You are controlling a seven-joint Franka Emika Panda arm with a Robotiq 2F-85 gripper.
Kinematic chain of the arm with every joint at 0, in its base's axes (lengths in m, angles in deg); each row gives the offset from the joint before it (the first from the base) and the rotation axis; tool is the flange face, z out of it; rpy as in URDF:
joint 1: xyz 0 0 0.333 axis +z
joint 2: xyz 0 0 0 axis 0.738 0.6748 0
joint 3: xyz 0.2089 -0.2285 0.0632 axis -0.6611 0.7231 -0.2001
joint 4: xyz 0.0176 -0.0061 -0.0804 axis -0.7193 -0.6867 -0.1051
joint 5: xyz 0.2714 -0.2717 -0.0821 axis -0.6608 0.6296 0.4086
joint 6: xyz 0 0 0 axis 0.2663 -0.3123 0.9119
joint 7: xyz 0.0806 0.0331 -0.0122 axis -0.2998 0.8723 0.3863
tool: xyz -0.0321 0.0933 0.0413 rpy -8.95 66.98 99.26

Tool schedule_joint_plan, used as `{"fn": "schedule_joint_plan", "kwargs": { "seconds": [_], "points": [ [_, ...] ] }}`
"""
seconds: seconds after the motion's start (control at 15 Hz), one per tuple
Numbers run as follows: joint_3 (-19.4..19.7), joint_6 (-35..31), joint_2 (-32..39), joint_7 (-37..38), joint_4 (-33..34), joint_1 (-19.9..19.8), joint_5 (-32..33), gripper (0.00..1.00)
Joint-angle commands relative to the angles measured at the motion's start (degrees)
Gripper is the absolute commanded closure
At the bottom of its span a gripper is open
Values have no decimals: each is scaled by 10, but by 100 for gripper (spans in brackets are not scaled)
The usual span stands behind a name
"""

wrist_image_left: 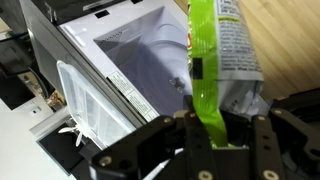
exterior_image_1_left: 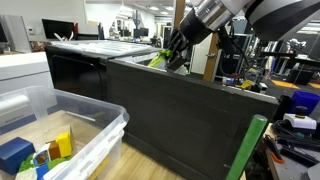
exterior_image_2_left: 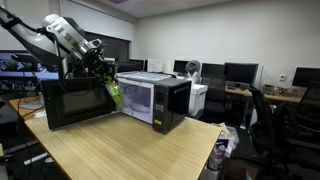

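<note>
My gripper (wrist_image_left: 212, 135) is shut on a bright green snack bag (wrist_image_left: 215, 60) and holds it in the air. In both exterior views the gripper (exterior_image_2_left: 103, 75) hangs just above the top edge of the open microwave door (exterior_image_2_left: 75, 102), with the green bag (exterior_image_2_left: 114, 95) dangling below it. In an exterior view the bag (exterior_image_1_left: 160, 59) shows at the fingertips (exterior_image_1_left: 172, 52) above the dark door. The black microwave (exterior_image_2_left: 155, 100) stands on the wooden table; the wrist view looks down into its pale cavity (wrist_image_left: 140, 60).
A clear plastic bin (exterior_image_1_left: 60, 135) with coloured toys stands in front of the microwave door. A white appliance (exterior_image_2_left: 198, 98) sits behind the microwave. Office chairs (exterior_image_2_left: 280, 130), desks and monitors stand beyond the wooden table (exterior_image_2_left: 120, 150).
</note>
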Motion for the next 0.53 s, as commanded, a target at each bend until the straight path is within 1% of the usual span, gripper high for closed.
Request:
{"fn": "schedule_joint_plan", "kwargs": {
  "seconds": [0.0,0.2,0.33,0.47],
  "points": [
    [5,-37,24,39,13,-15,72,98],
    [17,-69,51,26,18,-15,92,98],
    [20,-78,64,36,28,-15,113,98],
    [20,-80,66,86,55,-15,178,98]
  ]
}}
